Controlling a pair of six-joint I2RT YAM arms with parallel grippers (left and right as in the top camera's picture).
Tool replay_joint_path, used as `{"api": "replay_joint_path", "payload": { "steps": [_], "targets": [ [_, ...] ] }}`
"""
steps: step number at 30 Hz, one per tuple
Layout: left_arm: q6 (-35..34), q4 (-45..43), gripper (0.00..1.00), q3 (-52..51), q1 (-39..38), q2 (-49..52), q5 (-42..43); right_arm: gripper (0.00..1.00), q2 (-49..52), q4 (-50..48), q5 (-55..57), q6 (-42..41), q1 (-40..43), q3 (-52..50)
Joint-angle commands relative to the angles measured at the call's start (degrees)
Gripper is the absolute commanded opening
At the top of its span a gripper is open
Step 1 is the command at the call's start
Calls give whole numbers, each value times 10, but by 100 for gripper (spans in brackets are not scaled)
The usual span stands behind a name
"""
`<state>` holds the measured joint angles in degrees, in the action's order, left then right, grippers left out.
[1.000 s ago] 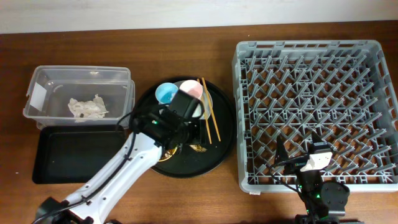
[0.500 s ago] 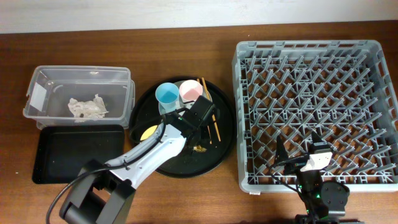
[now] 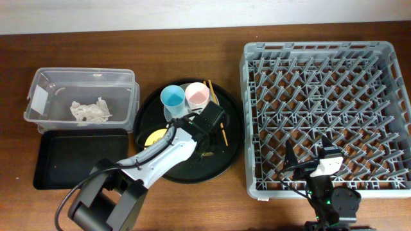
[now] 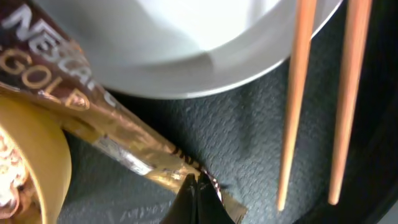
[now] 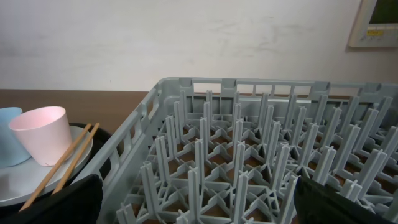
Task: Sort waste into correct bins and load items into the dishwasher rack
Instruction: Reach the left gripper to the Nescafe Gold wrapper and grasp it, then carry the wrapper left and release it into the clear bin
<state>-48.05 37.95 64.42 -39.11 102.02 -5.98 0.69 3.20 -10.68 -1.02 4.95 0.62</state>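
While the Nescafé Gold wrapper [image 4: 118,134] lies flat on the round black tray [image 4: 249,143], the left gripper [image 4: 198,186] has its two fingertips pressed together just above the wrapper's lower end, holding nothing. In the left wrist view the yellow bowl [image 4: 31,162] touches the wrapper at nine o'clock, the pale plate [image 4: 186,50] lies partly under it at twelve, and the wooden chopsticks [image 4: 298,99] lie apart at three, their upper ends resting on the plate.

From overhead, the light-blue cup [image 3: 172,97] and pink cup [image 3: 196,94] stand side by side on the plate. At ten o'clock from the round tray sits the clear tub [image 3: 38,83] holding the crumpled napkin [image 3: 90,110]; the flat black tray [image 3: 77,160] lies at eight. The grey dishwasher rack [image 3: 250,115] stands at three. Over its near edge the right gripper [image 5: 196,193] hangs with fingers spread wide, holding nothing.
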Motion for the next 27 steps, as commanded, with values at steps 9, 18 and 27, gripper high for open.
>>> {"api": "replay_joint_path", "payload": {
  "steps": [9,18,27],
  "targets": [
    [-2,34,38,15,0,-48,-20,98,-4,3,-7,2,3,-3],
    [-25,11,31,4,-14,29,-4,98,-4,3,-7,2,3,-3],
    [15,62,0,63,2,-74,-32,98,-4,3,-7,1,3,-3]
  ]
}}
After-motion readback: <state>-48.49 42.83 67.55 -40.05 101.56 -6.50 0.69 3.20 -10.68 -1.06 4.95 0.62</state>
